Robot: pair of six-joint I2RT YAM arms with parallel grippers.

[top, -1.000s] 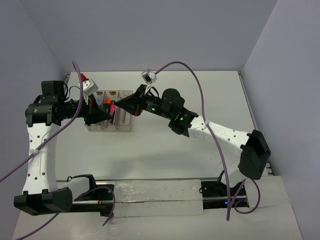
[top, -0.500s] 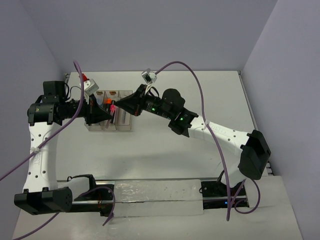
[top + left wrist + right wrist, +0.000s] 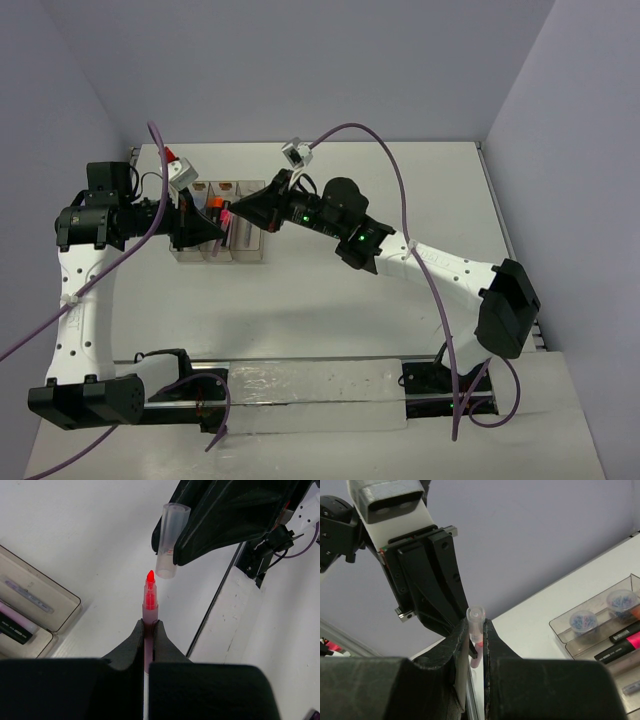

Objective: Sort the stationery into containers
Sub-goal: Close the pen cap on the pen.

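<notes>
We look down on a white tabletop closed in by plain pale lilac walls at the back and both sides, under even, soft light.

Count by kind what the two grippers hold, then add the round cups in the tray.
pen, uncapped, in left gripper: 1
cap, clear, in right gripper: 1
round cups: 2
Total: 4
</notes>
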